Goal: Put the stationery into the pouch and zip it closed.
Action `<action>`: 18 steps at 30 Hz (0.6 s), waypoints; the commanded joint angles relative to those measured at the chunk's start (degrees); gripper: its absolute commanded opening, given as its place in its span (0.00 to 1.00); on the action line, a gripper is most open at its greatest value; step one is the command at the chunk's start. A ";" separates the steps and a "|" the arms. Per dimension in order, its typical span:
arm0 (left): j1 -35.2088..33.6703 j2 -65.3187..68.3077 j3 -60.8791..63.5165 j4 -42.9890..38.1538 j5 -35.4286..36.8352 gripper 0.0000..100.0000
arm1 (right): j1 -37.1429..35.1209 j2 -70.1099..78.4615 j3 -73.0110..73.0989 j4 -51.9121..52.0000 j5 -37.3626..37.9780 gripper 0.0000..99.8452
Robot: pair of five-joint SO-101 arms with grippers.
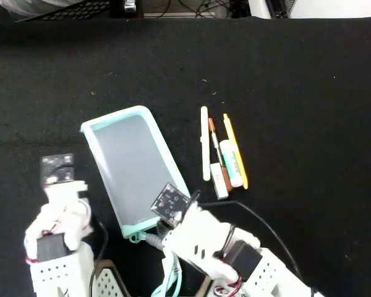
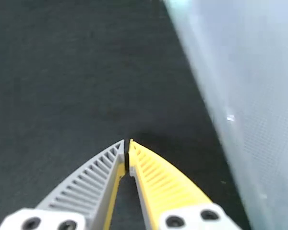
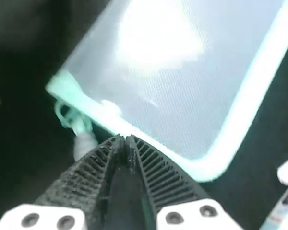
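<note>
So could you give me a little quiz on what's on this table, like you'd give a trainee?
1. True or false: the pens and other stationery lie inside the translucent mint-edged pouch.
2. The left arm's yellow-and-grey pincer is above: A) the black table cloth; B) the pouch; C) the stationery.
3. Is the right arm's black pincer open or shut?
Key: 1 false, they lie on the cloth beside the pouch; 2 A; 3 shut.

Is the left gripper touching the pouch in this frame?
Apart. The left wrist view shows a strip of bare black table between the shut left gripper and the edge of the pouch.
</note>
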 commanded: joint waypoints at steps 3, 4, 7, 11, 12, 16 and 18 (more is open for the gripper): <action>-22.99 -0.35 0.92 0.18 0.44 0.03 | -7.12 -3.21 0.13 -4.75 0.09 0.02; -25.10 -0.35 0.92 0.18 0.44 0.03 | -9.32 -2.95 0.13 -4.75 0.09 0.02; -27.03 -0.35 0.92 0.18 0.62 0.03 | -15.38 -2.86 0.13 -2.37 0.09 0.02; -26.95 -0.35 0.92 0.18 0.62 0.03 | -17.49 -2.86 0.13 -0.18 -2.73 0.08; -26.95 -0.35 0.92 0.18 0.62 0.03 | -17.49 -2.77 0.13 0.26 -4.48 0.11; -26.95 -0.35 0.92 0.18 0.70 0.03 | -17.49 -2.77 0.13 1.93 -8.97 0.21; -26.95 -0.35 0.92 0.18 0.70 0.03 | -17.93 -2.77 0.13 2.46 -8.26 0.19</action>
